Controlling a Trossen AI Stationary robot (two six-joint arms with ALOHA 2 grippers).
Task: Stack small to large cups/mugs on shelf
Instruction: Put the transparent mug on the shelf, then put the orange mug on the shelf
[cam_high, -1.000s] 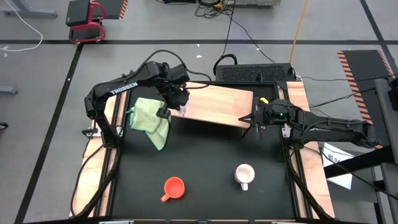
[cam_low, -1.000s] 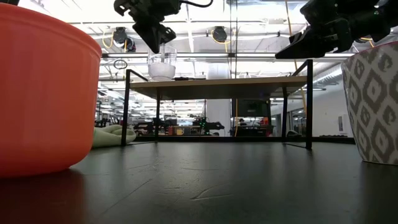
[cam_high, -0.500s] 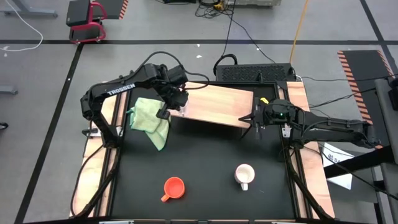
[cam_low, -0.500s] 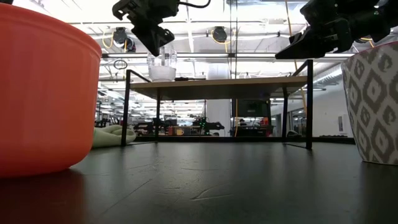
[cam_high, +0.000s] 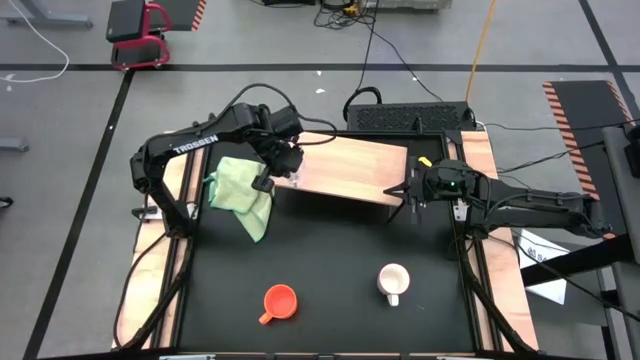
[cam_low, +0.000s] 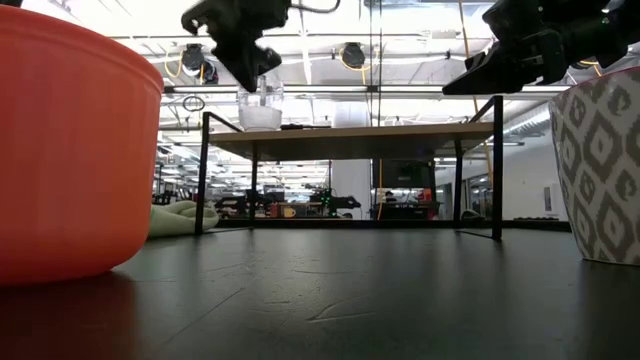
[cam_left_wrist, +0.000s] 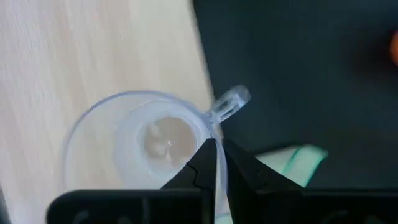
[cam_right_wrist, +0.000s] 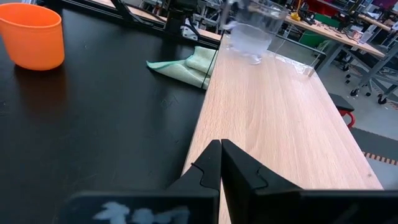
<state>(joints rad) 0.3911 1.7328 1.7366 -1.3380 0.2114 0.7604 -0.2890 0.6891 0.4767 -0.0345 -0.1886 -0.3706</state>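
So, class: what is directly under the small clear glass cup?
The glass cup stands on the wooden shelf, near its end beside the green cloth. The left gripper pinches its rim. Wood shows through the clear base.

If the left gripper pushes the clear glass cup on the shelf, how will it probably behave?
The glass cup looks thin-walled, so probably light and fragile. It stands near the shelf edge, so a push might drop it. Its smooth surface may slip between the left gripper fingers.
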